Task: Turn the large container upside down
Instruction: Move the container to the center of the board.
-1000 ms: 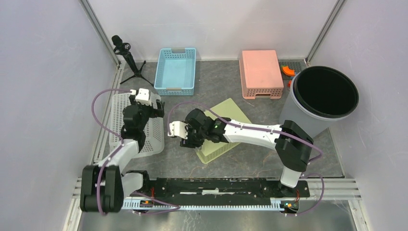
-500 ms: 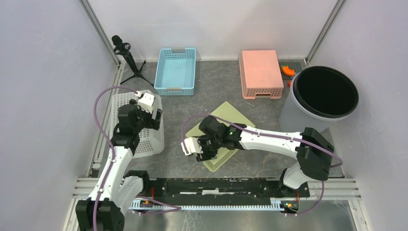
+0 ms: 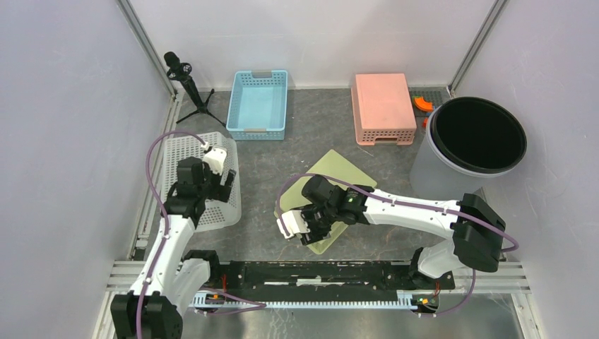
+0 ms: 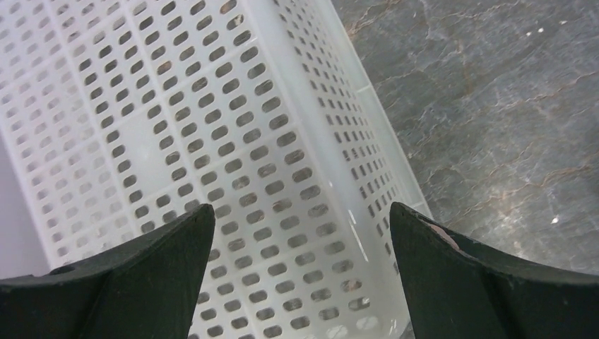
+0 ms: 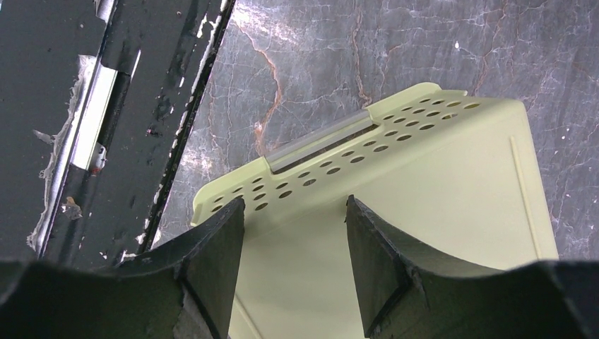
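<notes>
Nearest you, your right pincer straddles the near end of the green basket, jaws half apart; you cannot tell whether it grips. Left of that basket, your left pincer, spread wide, hovers just above the large white basket on the bench.

Between the matt, faintly grainy black plastic fingers of the right pincer shows a pale yellow-green perforated plastic basket, smooth with a soft satin sheen. Beyond it the dark grey counter looks like polished stone veined in white and rust. Under the left pincer, whose fingers are the same dull black plastic, a white slotted plastic basket has a smooth, faintly glossy skin, while left of the right pincer runs a scuffed, scratched matt black rail.
</notes>
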You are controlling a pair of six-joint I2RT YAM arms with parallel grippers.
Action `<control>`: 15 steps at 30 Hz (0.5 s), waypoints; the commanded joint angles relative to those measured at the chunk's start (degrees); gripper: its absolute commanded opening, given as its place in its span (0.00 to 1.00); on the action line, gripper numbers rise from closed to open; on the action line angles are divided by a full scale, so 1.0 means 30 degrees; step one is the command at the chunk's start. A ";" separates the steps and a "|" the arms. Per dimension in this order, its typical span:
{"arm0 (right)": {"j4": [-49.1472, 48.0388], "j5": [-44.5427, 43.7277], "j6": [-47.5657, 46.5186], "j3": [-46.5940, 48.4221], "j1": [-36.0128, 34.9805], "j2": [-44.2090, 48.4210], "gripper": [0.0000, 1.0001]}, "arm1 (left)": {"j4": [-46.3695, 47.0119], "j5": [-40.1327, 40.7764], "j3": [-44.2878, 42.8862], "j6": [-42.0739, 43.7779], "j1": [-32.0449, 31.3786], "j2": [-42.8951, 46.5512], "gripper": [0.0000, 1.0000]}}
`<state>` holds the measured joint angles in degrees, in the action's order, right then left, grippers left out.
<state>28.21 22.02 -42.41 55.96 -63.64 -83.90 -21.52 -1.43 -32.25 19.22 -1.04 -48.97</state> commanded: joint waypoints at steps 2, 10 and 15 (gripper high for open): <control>0.2141 0.0311 -0.0042 -0.0229 -0.0084 -0.0055 0.60 | -0.2054 0.1136 0.0372 0.2284 -0.0064 0.1837 1.00; 0.2265 0.0428 -0.0157 0.0139 -0.0079 -0.0221 0.60 | -0.4276 0.0792 0.0788 0.4030 -0.0057 0.3161 0.96; 0.2526 0.0481 -0.0360 0.0216 -0.0071 -0.0076 0.60 | -0.5257 0.0965 0.0760 0.4454 -0.0051 0.3878 0.94</control>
<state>29.39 22.33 -43.20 56.36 -63.64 -83.88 -33.61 0.43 -30.20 28.34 -1.10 -39.35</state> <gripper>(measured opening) 0.601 0.942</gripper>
